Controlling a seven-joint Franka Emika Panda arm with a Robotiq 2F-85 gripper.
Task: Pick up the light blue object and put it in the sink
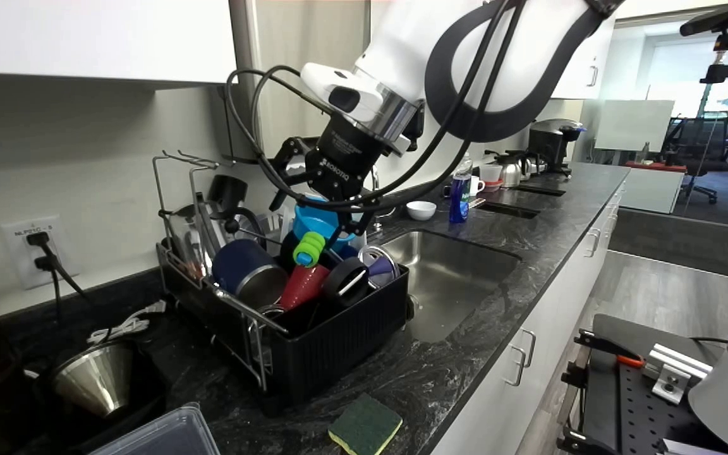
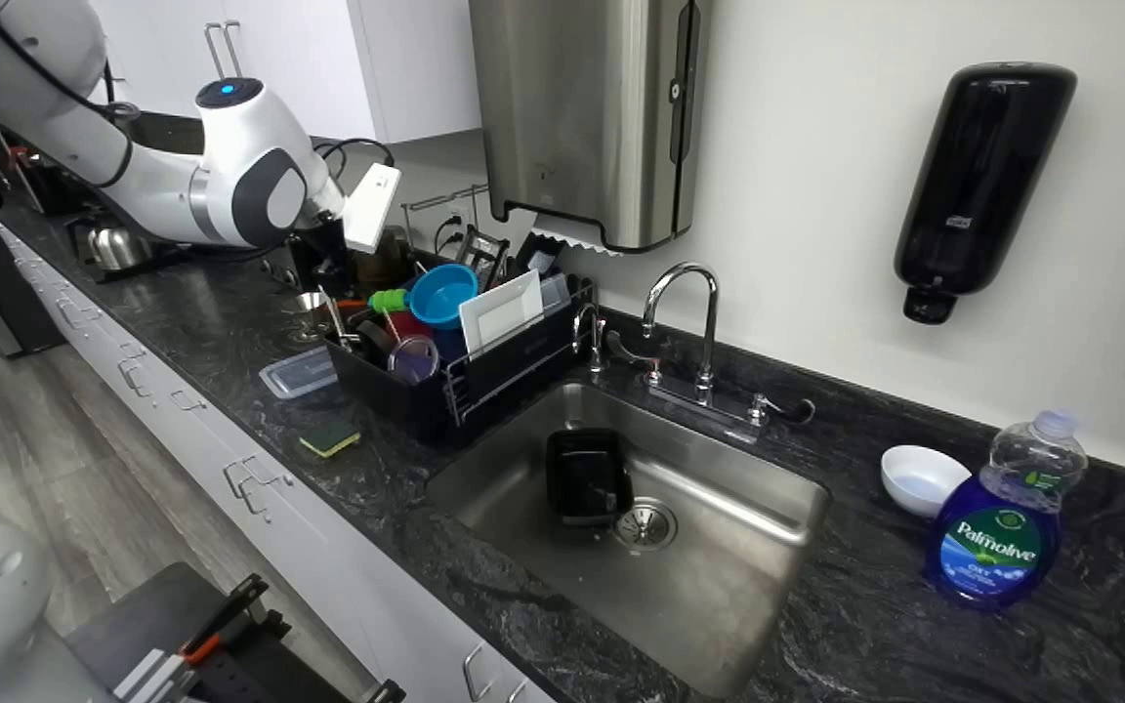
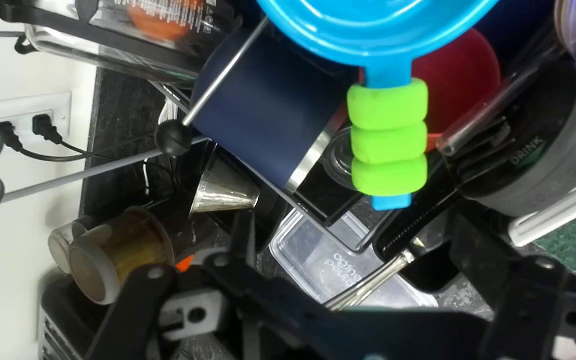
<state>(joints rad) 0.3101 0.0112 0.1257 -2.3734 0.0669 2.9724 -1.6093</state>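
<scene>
Up at the black dish rack (image 1: 351, 338), your claw (image 3: 354, 225) hangs with jaws spread wide, gripping nothing! Right there among the dishes sits the light blue pan (image 2: 441, 296), green grip (image 3: 389, 142) pointing clawward, red cup (image 3: 460, 85) and navy mug (image 3: 268, 110) close by; the sink (image 2: 709, 586) lies just beside the rack.

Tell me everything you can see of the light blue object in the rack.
The light blue object is a round, glossy, plastic-looking bowl with a straight handle sleeved in three lime-green rings. It sits high in the black dish rack, mouth upward, apparently tilted, its inside looking empty. In the wrist view the handle overlaps a red cup; contact is unclear. The open gripper isn't holding it.
</scene>
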